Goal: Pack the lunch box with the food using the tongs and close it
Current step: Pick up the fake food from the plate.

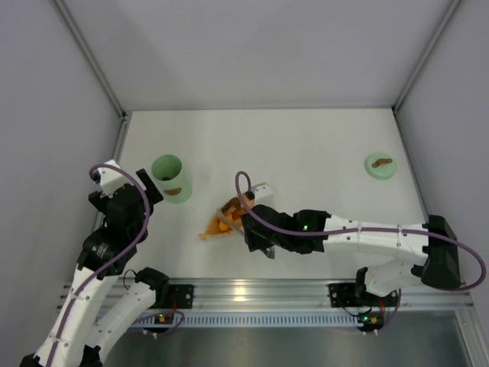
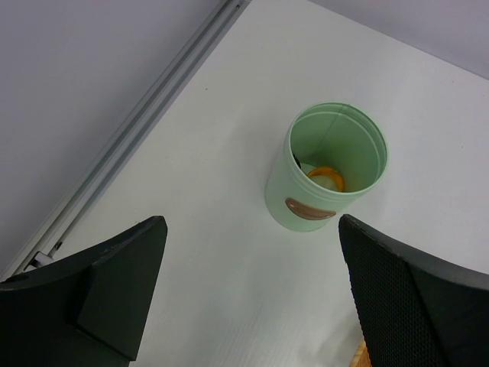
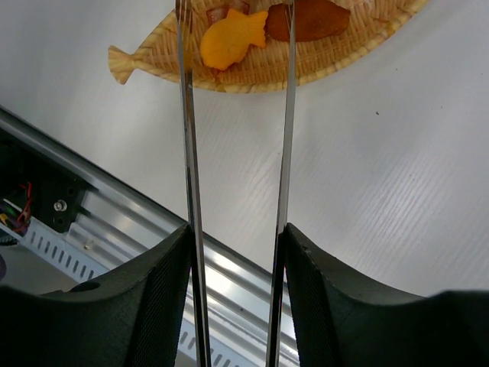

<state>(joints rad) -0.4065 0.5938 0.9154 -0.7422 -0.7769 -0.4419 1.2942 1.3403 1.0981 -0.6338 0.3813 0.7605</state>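
Note:
The mint-green lunch box [image 1: 171, 178] stands open and upright at the left; in the left wrist view the lunch box [image 2: 328, 176] holds an orange and white food piece [image 2: 327, 177]. My left gripper [image 2: 252, 229] hangs open just short of it, holding nothing. Its lid [image 1: 380, 164] lies far right. My right gripper [image 3: 237, 237] is shut on the tongs [image 3: 286, 153], whose two arms stand apart and reach over the leaf-shaped tray [image 3: 252, 73]. An orange fish-shaped food piece [image 3: 229, 38] lies between the tong arms, and a brown piece [image 3: 313, 19] sits beside it.
The tan tray [image 1: 210, 229] sits near the table's front edge, close to the aluminium rail [image 1: 252, 294]. Grey walls enclose the table on the left, back and right.

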